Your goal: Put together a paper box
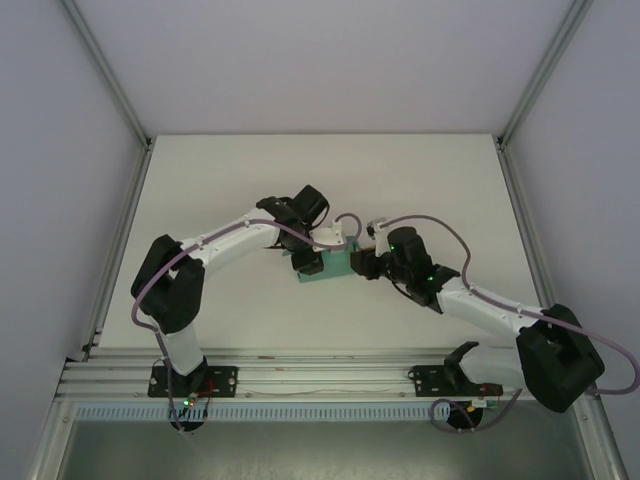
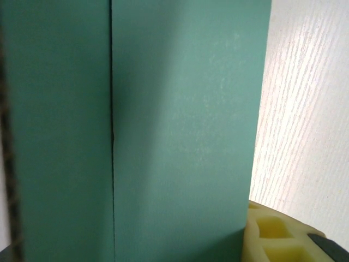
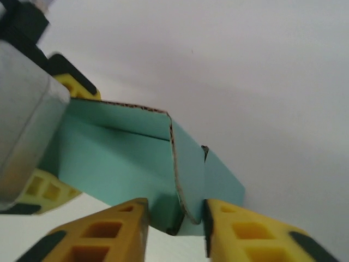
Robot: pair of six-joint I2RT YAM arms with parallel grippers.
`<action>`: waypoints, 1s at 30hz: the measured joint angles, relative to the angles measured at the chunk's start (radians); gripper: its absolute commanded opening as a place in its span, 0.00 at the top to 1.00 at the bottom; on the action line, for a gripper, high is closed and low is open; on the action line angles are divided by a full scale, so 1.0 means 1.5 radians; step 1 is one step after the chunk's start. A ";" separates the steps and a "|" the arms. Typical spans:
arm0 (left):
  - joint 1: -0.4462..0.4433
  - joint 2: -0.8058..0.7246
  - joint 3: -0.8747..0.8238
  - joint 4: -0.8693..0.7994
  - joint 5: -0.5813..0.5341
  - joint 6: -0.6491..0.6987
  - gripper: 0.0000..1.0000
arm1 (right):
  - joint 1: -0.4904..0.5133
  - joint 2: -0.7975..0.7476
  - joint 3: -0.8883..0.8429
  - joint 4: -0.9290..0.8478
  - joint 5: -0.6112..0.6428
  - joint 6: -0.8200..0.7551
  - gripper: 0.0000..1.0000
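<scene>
Paper box (image 1: 328, 266) is sitting mid-tabletop (image 1: 230, 180), right between the two arms. Its long axis is running roughly left-right in the top view, one end toward each gripper. I cannot tell whether it is resting on the surface or hanging just above it.

Left gripper (image 1: 305, 262) is pinching the box's left end. In the right wrist view its yellow fingers (image 3: 76, 86) are showing one above and one below the teal card, and in the left wrist view the card panel is sitting right up against the lens.

Right gripper (image 3: 175, 207) is facing the opposite end with its jaws spread. They are straddling a curled end flap (image 3: 185, 183), which is lying in the gap and touching the right-hand finger or just beside it. It is not looking clamped.

Key relation: the open end and its flap are pointing straight at the right gripper, so that arm is the nearer one for folding. The left is probably just acting as the anchor. The next move is likely turning on pushing the flap inward along the box's long axis, toward the left gripper. The risk is the card buckling at the curl.
</scene>
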 measured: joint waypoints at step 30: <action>-0.002 0.012 0.014 -0.003 0.005 0.017 0.63 | -0.023 0.060 0.216 -0.283 0.038 -0.142 0.73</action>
